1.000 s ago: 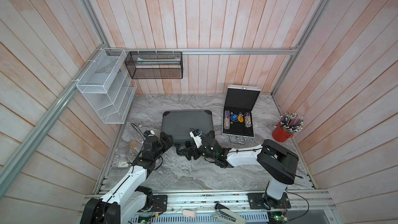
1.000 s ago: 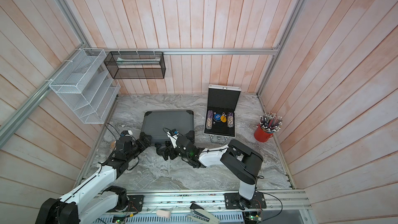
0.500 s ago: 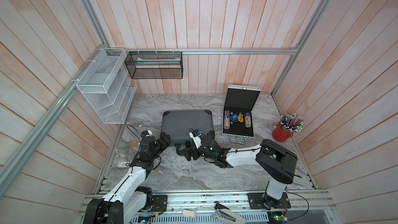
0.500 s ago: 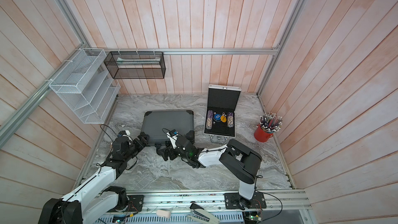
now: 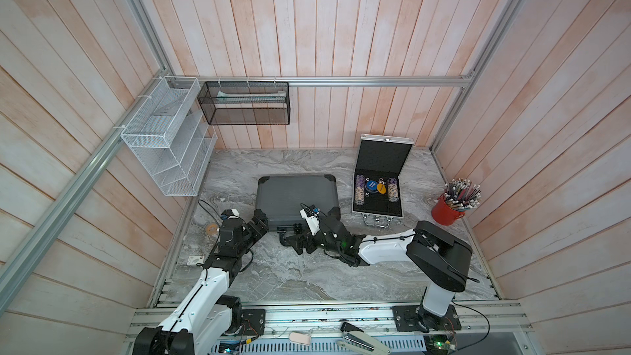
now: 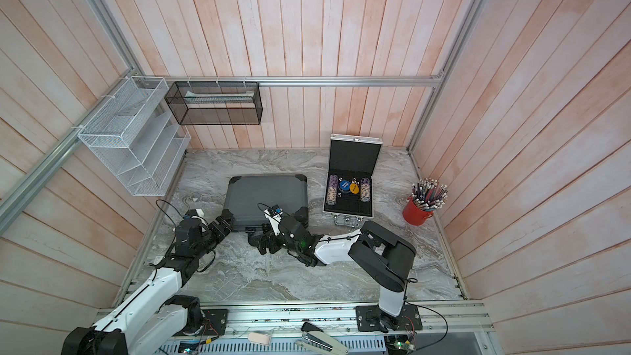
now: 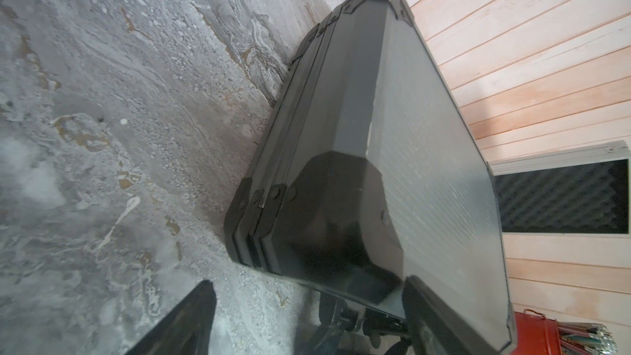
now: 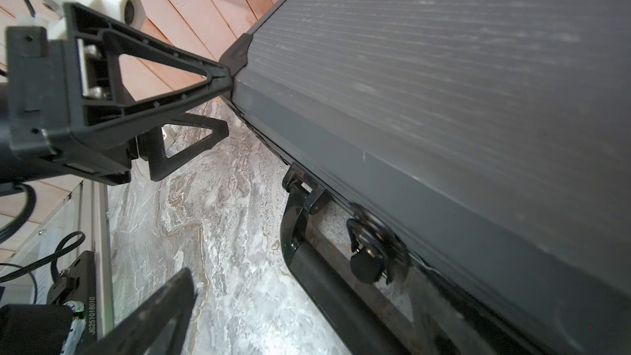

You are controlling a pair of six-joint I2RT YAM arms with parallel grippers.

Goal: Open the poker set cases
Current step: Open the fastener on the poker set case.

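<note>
On the tabletop (image 5: 290, 278), in both top views, noted the dark grey case (image 5: 297, 196) lying flat near the middle, lid up and shut, with the silver case (image 5: 384, 158) just to its right, already open, lid standing toward the back wall (image 5: 307, 29), chips (image 5: 358, 192) on show. Read the grey case's long axis as running side to side, parallel to the back wall; handle edge facing the robot, hinge edge presumably far. Found the left hand (image 5: 259, 225) at the near left corner and the right hand (image 5: 292, 239) at the front edge. In the left wrist view, saw that hand's fingers (image 7: 184, 319) spread wide either side of the black corner cap (image 7: 341, 227), clamping nothing; lid seam closed along the side. In the right wrist view, caught the left hand's upper fingertip (image 8: 216, 80) touching the lid edge at the corner, lower one down by the tabletop; right hand spread open and empty, both fingers (image 8: 160, 305) visible, clear of the handle (image 8: 324, 288) and the round latch (image 8: 372, 254); cannot tell whether released. Judged step: freeing the grey lid. To do well: undo the front latch first, then lift at the front edge only, swinging about the far edge, pinning the base against sliding toward the wall.
</note>
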